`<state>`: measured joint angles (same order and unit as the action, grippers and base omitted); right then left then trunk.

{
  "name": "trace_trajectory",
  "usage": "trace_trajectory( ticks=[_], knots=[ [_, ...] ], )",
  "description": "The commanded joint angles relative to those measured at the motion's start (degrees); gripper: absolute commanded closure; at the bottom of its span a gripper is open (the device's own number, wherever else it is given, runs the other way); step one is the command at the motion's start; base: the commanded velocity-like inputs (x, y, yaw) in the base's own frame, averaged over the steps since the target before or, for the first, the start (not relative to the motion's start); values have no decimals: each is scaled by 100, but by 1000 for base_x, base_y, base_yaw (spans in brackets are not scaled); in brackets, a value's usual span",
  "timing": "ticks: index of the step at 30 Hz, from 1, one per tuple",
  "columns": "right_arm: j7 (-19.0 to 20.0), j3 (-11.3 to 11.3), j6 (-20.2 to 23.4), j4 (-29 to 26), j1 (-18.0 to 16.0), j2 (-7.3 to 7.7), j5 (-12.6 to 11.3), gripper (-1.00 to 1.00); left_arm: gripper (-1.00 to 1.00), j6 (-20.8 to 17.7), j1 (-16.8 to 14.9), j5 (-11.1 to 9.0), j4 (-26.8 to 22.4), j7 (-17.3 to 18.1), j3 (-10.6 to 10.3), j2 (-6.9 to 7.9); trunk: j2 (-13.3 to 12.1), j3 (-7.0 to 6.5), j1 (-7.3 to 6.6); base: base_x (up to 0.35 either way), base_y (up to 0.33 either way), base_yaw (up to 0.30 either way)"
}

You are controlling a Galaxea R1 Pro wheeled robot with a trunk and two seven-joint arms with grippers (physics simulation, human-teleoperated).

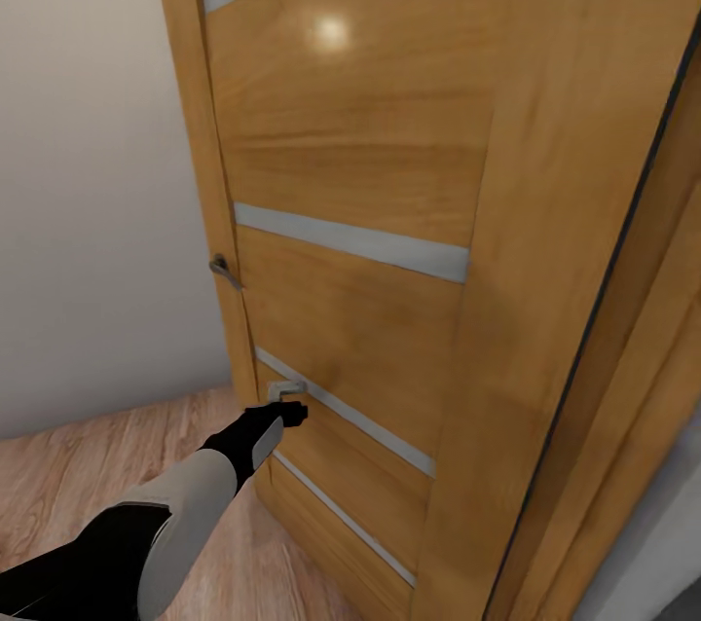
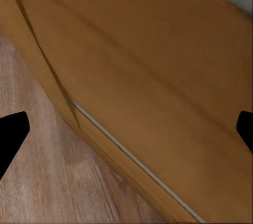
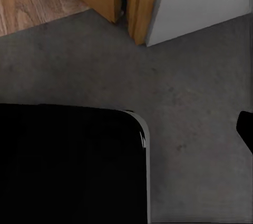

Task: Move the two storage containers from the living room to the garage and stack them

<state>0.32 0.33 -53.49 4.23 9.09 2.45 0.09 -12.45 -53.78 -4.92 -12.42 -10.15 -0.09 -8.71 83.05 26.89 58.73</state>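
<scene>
The two storage containers are out of view. My left arm reaches forward, and its left gripper (image 1: 292,404) is close against the lower part of a tan wooden door (image 1: 370,144) with grey strips. In the left wrist view the gripper's black fingertips (image 2: 11,134) stand far apart at the picture's two sides, open and empty, with the door panel (image 2: 158,76) right ahead. In the right wrist view one black fingertip (image 3: 245,129) sits at the edge above dark grey concrete floor (image 3: 200,103).
The door has a small metal handle (image 1: 224,271) at its left edge, and its frame (image 1: 594,329) rises on the right. Light wood planks (image 1: 88,475) and a beige wall (image 1: 88,164) lie to the left. My black base (image 3: 68,166) sits on the concrete beside a pale wall (image 3: 211,2).
</scene>
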Motion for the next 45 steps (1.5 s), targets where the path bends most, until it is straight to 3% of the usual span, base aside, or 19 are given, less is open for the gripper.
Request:
trace_trajectory(
  ticks=[1,12,45],
  knots=[
    [3,2,-21,8,-3,1,0,-100,-100,-13,-1,-167,-23,13,-9,-8,3,4,0,0,0,-277],
    [3,2,-22,8,-3,1,0,-100,-100,-17,-1,-167,-23,13,-9,-8,3,4,0,0,0,-231],
    [3,7,-21,8,-3,1,0,-100,-100,-21,-2,-167,-23,8,-9,-8,3,4,0,44,39,-4]
  ],
)
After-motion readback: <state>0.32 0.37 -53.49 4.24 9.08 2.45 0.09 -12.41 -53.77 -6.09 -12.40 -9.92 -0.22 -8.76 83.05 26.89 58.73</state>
